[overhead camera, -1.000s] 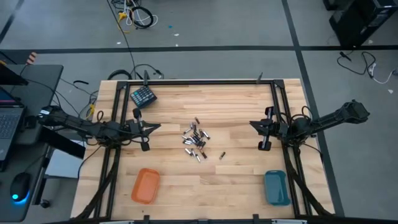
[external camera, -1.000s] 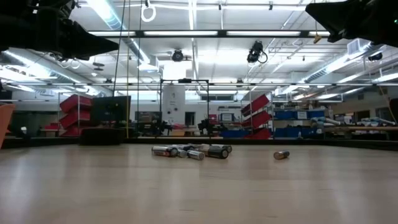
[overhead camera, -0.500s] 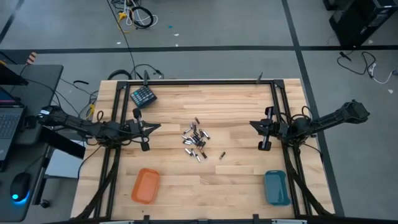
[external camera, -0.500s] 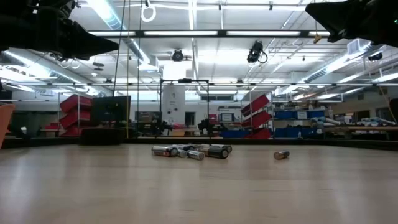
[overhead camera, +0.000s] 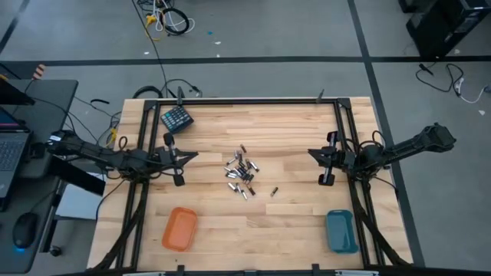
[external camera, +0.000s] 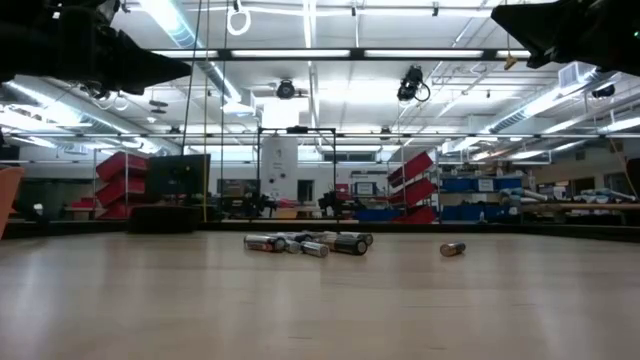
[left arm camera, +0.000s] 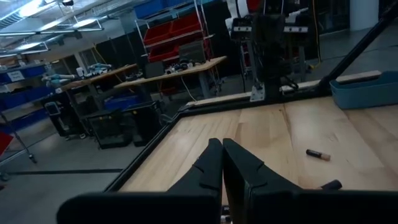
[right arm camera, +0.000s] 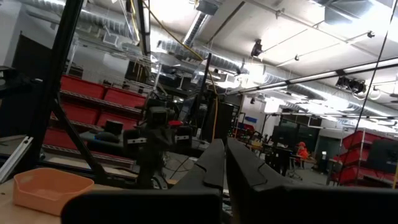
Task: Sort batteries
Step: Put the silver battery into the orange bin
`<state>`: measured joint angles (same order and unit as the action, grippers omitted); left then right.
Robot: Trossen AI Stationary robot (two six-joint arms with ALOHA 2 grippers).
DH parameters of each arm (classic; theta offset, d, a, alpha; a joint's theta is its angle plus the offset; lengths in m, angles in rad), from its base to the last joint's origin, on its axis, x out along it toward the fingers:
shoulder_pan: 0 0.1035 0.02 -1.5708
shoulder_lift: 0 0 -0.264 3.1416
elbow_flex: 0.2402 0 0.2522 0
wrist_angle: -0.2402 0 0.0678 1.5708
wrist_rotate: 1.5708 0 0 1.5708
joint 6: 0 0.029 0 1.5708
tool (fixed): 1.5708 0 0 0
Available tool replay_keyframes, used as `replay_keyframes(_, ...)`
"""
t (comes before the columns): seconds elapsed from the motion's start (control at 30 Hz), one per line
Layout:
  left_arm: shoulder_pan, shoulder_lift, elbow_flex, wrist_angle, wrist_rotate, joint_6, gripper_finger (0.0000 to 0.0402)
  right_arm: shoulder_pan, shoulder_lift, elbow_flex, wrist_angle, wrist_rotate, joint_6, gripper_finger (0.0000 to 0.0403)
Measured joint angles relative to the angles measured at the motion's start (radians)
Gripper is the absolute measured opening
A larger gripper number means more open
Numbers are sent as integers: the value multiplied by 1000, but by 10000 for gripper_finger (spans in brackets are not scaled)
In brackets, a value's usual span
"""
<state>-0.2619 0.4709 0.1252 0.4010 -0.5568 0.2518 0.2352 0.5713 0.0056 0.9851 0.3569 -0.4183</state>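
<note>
Nothing has moved since the earlier frame. Orange tray [overhead camera: 179, 228] and teal tray [overhead camera: 341, 231] sit lower frame; small dark-and-silver cylindrical batteries [overhead camera: 242, 177] lie mid-worktop [overhead camera: 291, 138], likely light, stiff, roll-prone, best pinched across the barrel. Left tool [overhead camera: 179, 157] and right tool [overhead camera: 325, 159] flank them, narrow, empty.

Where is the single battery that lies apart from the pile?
In the high view, the single battery lies on the table just right of the pile, toward the blue tray.
</note>
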Motion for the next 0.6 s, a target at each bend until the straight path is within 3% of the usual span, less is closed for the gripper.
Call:
replay_keyframes(0.17, 0, 0, 0, -1, 28, -45, 10, 0, 0, 0, 0, 0, 0, 7)
replay_keyframes(0.4, -1, 1, 12, 90, 186, -116, 10, 0, 0, 0, 0, 0, 0, 7)
replay_keyframes(0.6, 0, 35, 142, -181, 176, -179, 10, 0, 0, 0, 9, 0, 0, 7)
